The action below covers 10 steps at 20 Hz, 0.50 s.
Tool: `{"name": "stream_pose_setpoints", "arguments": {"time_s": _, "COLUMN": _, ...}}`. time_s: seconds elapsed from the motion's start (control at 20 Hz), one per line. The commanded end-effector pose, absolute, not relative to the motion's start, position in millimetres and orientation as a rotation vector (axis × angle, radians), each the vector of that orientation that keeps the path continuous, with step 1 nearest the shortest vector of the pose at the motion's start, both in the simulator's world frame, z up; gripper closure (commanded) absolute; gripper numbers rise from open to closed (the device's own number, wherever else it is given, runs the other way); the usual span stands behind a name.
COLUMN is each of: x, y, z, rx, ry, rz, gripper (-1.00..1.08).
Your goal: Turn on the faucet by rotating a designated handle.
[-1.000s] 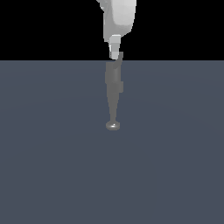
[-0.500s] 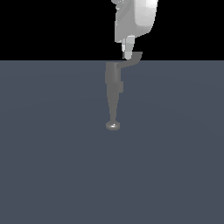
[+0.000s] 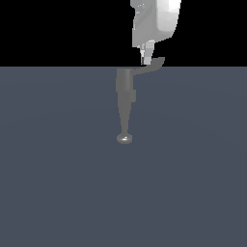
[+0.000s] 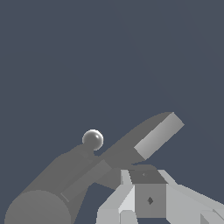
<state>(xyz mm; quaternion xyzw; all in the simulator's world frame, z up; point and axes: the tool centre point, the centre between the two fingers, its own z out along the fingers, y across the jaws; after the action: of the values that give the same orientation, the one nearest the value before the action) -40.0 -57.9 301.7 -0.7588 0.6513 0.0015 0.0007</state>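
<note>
Grey handle (image 3: 149,66) juts toward the exterior view's right from the faucet (image 3: 124,101); our fingers (image 3: 146,53) sit just above it, their spread unclear.

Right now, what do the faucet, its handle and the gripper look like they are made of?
The faucet looks like dull grey metal, though its rounded tip glints. The handle has the same matte grey, flat and thin. The gripper looks like smooth white plastic or painted metal. As a simulator render, this is only a guess.
</note>
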Motion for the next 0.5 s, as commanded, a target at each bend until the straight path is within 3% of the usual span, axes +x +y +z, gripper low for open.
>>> {"name": "stream_pose_setpoints", "arguments": {"time_s": 0.0, "x": -32, "y": -68, "z": 301, "rx": -2.372, "ry": 2.055, "rz": -0.001, "gripper": 1.08}}
{"name": "stream_pose_setpoints", "arguments": {"time_s": 0.45, "x": -13, "y": -88, "z": 300, "rx": -2.363, "ry": 2.067, "rz": -0.001, "gripper": 1.08}}
